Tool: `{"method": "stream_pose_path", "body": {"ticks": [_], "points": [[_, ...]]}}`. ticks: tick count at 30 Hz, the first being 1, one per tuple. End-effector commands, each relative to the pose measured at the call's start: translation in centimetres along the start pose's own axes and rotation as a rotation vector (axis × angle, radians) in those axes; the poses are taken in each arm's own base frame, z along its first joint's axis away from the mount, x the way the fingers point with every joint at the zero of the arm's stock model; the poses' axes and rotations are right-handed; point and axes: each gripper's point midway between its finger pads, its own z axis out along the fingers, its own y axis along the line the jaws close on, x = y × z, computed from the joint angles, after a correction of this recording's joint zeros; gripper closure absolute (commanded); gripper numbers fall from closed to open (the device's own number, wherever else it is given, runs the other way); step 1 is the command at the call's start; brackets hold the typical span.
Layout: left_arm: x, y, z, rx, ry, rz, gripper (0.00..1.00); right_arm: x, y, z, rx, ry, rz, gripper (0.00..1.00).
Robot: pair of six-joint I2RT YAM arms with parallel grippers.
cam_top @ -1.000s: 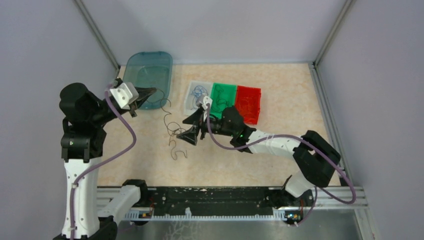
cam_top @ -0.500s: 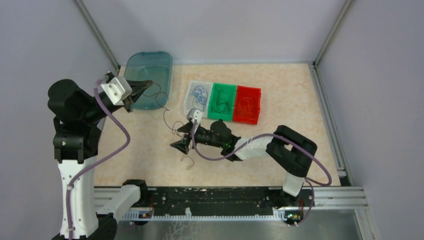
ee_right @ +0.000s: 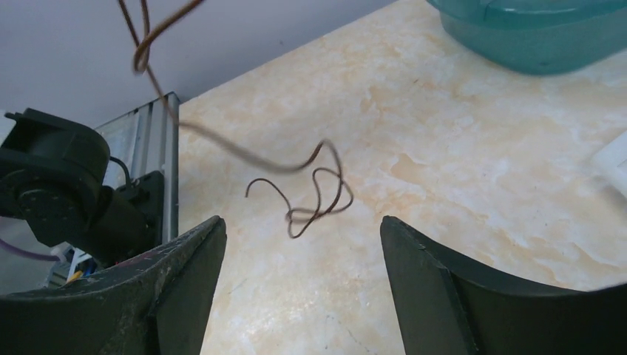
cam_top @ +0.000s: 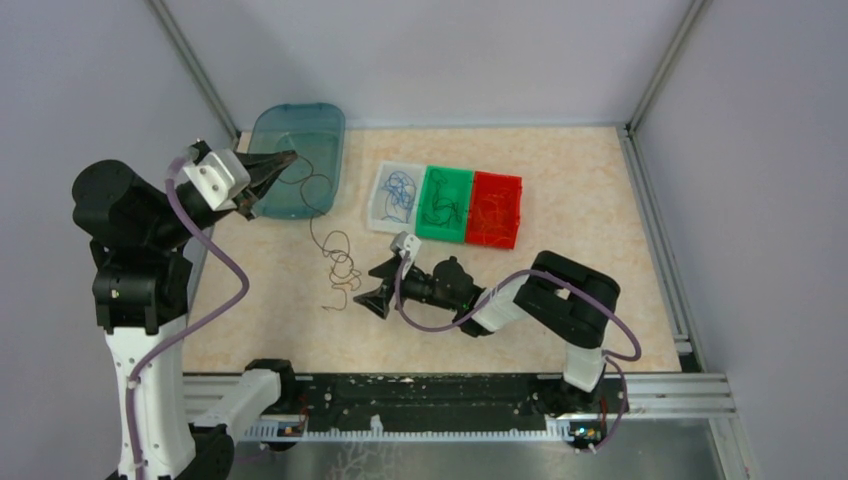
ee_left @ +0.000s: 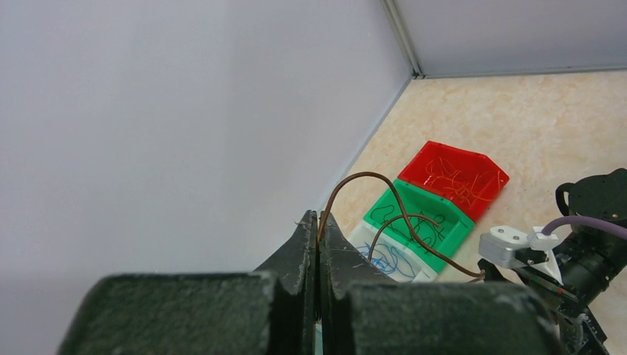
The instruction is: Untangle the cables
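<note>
A dark brown cable [cam_top: 338, 258] hangs in loops from my left gripper [cam_top: 283, 160] down to the table. My left gripper is shut on the cable's upper end, raised over the teal bin. The left wrist view shows the cable [ee_left: 378, 177] pinched between the closed fingertips [ee_left: 318, 222]. My right gripper [cam_top: 378, 284] is open and empty, low over the table just right of the cable's lower curls. In the right wrist view the curls [ee_right: 318, 194] lie a little ahead of the open gripper [ee_right: 302, 222]. Blue, dark and red-orange cables lie in three small bins.
A teal bin [cam_top: 300, 125] stands at the back left. A clear bin [cam_top: 378, 205], a green bin [cam_top: 445, 178] and a red bin [cam_top: 497, 180] sit in a row mid-table. The right arm is folded low behind its gripper.
My left gripper has moved up with the cable's end, drawing the cable out. My right gripper has pulled back towards the near edge and the right arm has folded in.
</note>
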Motion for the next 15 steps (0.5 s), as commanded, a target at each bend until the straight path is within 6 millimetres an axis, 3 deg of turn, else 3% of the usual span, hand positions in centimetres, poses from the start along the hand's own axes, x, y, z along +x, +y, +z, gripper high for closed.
{"method": "stream_pose_path", "body": {"ticks": [1, 5, 7, 13, 14, 15], "points": [[-1.2, 0.3, -0.1, -0.014, -0.022, 0.006, 1.0, -4.0, 0.5, 1.1, -0.003, -0.142, -0.019, 0.21], [-1.4, 0.3, -0.1, -0.012, -0.028, 0.005, 1.0, -4.1, 0.5, 1.7, -0.013, -0.14, -0.028, 0.21], [-1.5, 0.4, -0.1, -0.011, -0.03, 0.004, 1.0, -4.1, 0.9, 2.0, -0.039, -0.137, -0.016, 0.26], [-2.5, 1.1, -0.2, -0.038, -0.044, 0.042, 1.0, -3.5, 1.0, 1.8, -0.045, -0.127, -0.009, 0.92], [-2.7, 1.5, -0.2, -0.053, -0.047, 0.061, 1.0, -3.2, 0.9, 1.6, -0.036, -0.122, -0.004, 1.0], [-3.1, 2.0, -0.3, -0.074, -0.051, 0.084, 1.0, -2.9, 0.6, 1.4, -0.02, -0.117, 0.001, 1.0]]}}
